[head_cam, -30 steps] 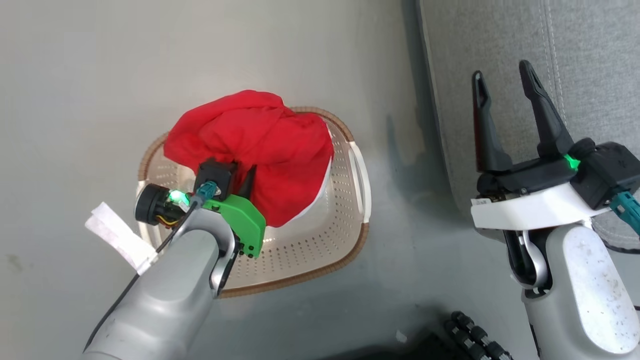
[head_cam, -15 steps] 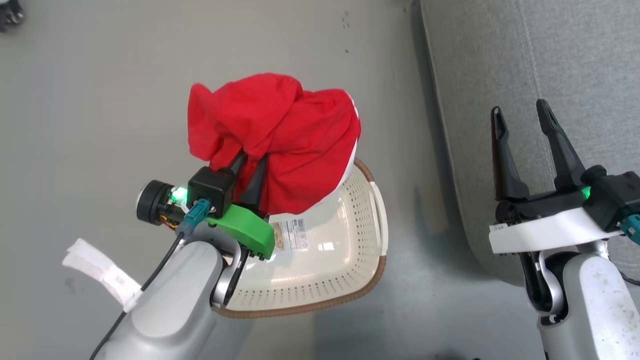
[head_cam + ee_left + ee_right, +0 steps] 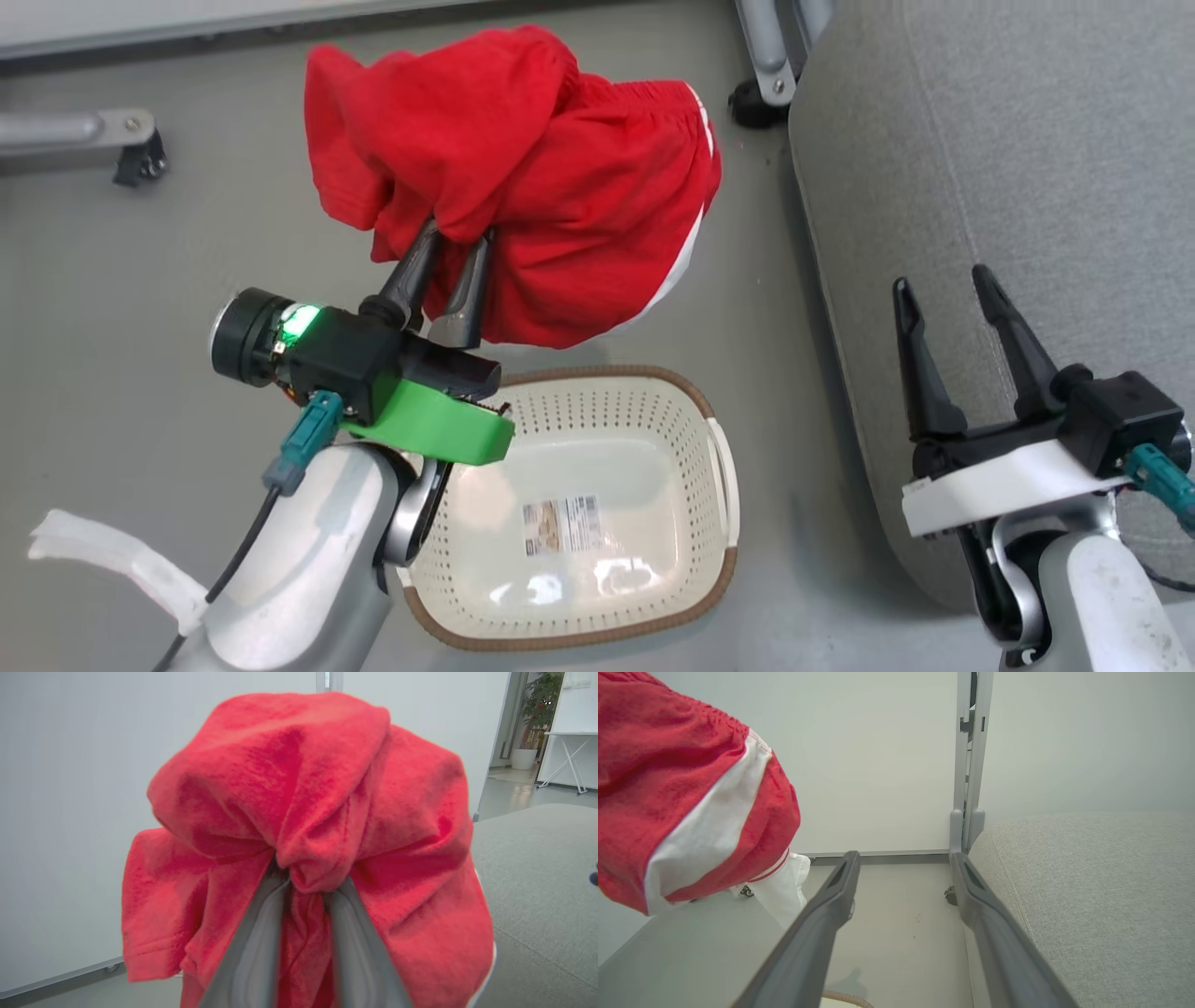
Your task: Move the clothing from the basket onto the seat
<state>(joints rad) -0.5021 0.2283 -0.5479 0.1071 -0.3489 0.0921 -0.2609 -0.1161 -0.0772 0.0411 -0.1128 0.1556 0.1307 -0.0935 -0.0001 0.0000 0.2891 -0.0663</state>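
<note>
Two dark fingers of the left gripper pinch the clothing in the head view. It hangs in the air at 12 o'clock from the basket. The seat lies at 3 o'clock, and the right gripper keeps its fingers spread near the seat's edge. In the left wrist view, both fingers bite one red fold. In the right wrist view, the fingers are spread, with the clothing at 10 o'clock.

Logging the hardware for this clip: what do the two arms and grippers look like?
Both forearms are silver-grey shells. The left gripper has two long dark fingers, a green bracket, a green lamp and a teal plug on a black cable. The right gripper has like fingers, a white bracket and a teal plug.
</note>
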